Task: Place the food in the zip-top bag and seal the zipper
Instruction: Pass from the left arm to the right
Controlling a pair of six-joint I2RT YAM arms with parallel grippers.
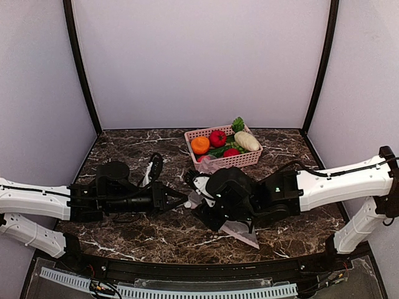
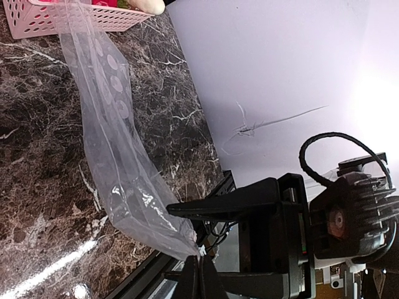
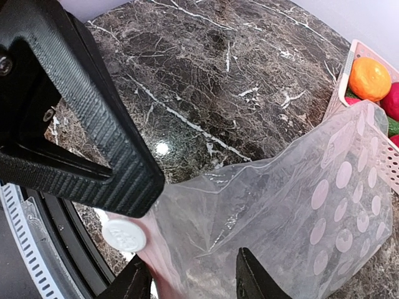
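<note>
The clear dotted zip-top bag [image 3: 293, 205] hangs between both grippers, and none of the food is inside it. My left gripper [image 2: 199, 268] is shut on the bag's edge [image 2: 181, 240] next to the zipper's white slider [image 3: 124, 235]. My right gripper [image 3: 194, 280] is open, its fingers on either side of the pink zipper strip [image 3: 163, 274]. In the top view the two grippers [image 1: 181, 198] [image 1: 211, 215] meet at mid-table. The food lies in the pink basket [image 1: 240, 160]: an orange [image 1: 200, 144], a red tomato [image 1: 217, 137], a white vegetable [image 1: 247, 141] and green leaves [image 1: 238, 124].
The basket stands at the back centre of the dark marble table [image 1: 124, 149], and the bag's far end reaches its side [image 3: 349, 93]. White walls close in the back and sides. A black rail [image 1: 187, 271] runs along the near edge.
</note>
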